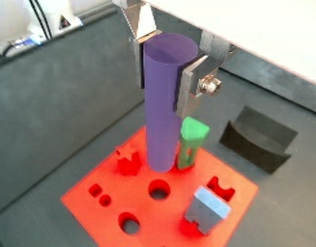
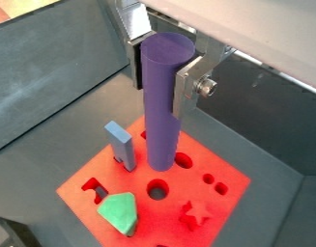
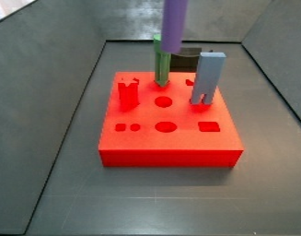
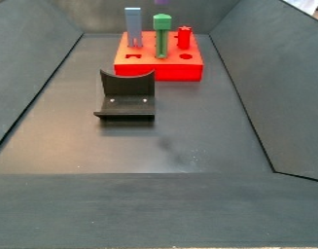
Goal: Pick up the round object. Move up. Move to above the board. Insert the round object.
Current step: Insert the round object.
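My gripper (image 1: pixel 167 72) is shut on the round object (image 1: pixel 163 125), a tall purple cylinder, gripping it near its top end; both wrist views show this (image 2: pixel 163 72). The peg hangs upright above the board (image 1: pixel 102 183), a thick red block with shaped holes. A round hole (image 1: pixel 159 190) lies just beside the peg's lower end. In a side view the purple peg (image 3: pixel 175 23) hangs clear above the back of the board (image 3: pixel 165 138); the gripper is out of that frame. Only a small part of the peg shows in the side view that looks from afar.
A green pointed peg (image 1: pixel 192 143) and a grey-blue rectangular peg (image 1: pixel 210 207) stand in the board. The fixture (image 1: pixel 257 138) stands on the floor beside the board, also seen in a side view (image 4: pixel 124 95). Dark sloped walls surround the floor.
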